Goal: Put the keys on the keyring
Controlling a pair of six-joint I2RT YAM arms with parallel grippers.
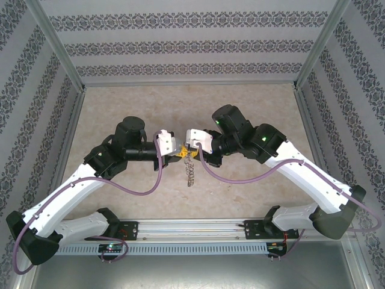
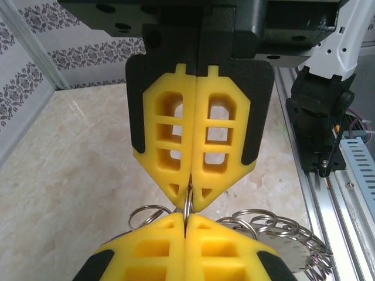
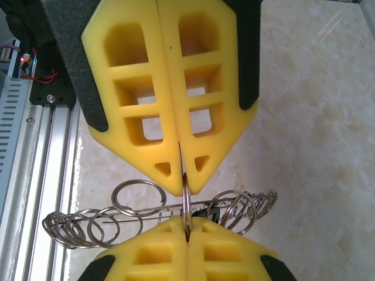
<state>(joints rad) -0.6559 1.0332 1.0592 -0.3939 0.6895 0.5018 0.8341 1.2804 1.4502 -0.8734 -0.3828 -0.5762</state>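
Both the yellow-padded left gripper (image 2: 185, 221) and right gripper (image 3: 187, 225) pinch one thin silver wire keyring (image 3: 185, 194), silver-grey metal keys (image 1: 190, 172) trailing toward the near edge; opposed pulls could bend or drop it

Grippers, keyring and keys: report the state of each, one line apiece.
left gripper: shut on the keyring
right gripper: shut on the keyring
keyring: clamped edge-on between the tips of both grippers
keys: bunched together, dangling below the grippers
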